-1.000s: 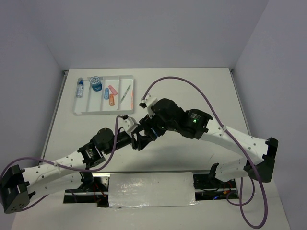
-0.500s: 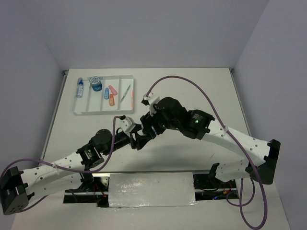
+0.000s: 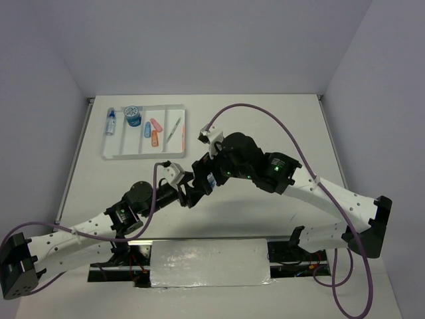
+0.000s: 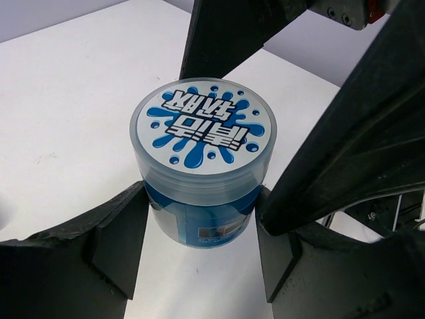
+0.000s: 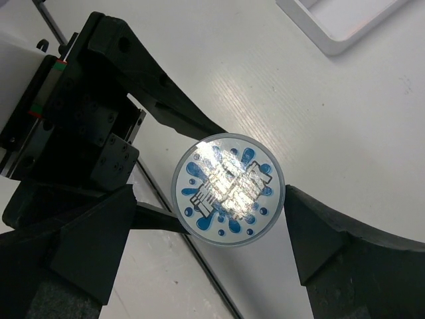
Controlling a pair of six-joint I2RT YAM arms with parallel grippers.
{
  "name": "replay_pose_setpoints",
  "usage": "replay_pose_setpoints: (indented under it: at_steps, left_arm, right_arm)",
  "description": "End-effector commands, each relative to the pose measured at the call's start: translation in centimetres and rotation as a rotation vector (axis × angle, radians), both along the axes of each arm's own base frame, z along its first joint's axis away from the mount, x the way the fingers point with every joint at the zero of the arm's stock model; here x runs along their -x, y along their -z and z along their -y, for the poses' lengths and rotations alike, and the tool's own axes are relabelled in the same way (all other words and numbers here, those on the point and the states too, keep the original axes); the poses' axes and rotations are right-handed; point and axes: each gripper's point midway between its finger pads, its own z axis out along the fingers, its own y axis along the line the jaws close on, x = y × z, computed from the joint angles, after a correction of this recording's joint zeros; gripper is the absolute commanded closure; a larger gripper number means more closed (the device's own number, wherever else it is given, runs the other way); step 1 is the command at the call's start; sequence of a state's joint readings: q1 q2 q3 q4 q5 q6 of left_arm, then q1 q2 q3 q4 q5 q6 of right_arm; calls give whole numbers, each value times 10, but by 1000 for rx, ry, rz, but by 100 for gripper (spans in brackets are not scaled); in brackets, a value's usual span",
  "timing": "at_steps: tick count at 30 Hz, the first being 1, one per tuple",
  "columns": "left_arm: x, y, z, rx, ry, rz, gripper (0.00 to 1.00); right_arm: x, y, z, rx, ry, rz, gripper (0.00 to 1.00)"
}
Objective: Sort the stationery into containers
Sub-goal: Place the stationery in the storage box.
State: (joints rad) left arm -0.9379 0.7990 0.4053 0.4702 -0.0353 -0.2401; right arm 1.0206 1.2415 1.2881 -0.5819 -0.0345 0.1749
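Observation:
A blue round tub (image 4: 202, 166) with a white splash-print lid sits between my left gripper's (image 4: 199, 222) fingers (image 4: 119, 232), which press on both its sides. My right gripper (image 5: 216, 209) is open around the same tub (image 5: 229, 189), with a gap at its left finger (image 5: 93, 246). In the top view both grippers meet at the table's middle, left (image 3: 190, 194) and right (image 3: 203, 181), and hide most of the tub. The white four-compartment tray (image 3: 143, 157) at the far left holds a second blue tub (image 3: 133, 116), a grey-green pen (image 3: 175, 126), and pink (image 3: 157, 124), orange (image 3: 155, 138) and blue (image 3: 147, 129) stubs.
A small blue-and-white bottle (image 3: 111, 121) lies in the tray's leftmost compartment. A corner of the tray (image 5: 339, 26) shows in the right wrist view. Purple cables loop over both arms. White walls close the table at the back and sides.
The right arm has shifted a little to the right while its gripper stayed over the tub. The left gripper has hardly moved.

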Motion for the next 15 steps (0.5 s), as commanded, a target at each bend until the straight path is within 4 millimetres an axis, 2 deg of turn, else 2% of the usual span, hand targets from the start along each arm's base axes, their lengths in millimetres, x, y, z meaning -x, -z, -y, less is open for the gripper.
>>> replay_pose_setpoints:
  at_steps: [1,6,11,15]
  left_arm:
    - [-5,-40,-4,112,-32,73,100]
    - [-9,-38,-7,110,-58,69,100]
    - [-8,-40,-8,117,-60,74,100]
    - [-8,-43,-9,123,-65,79,100]
  right_arm:
    - [4,-22,-6,-92,-27,18,2]
    - [-4,-30,3,-129,15,25,0]
    - [-21,-41,16,-218,88,12,0]
    - [-32,-34,27,-232,130,-19,0]
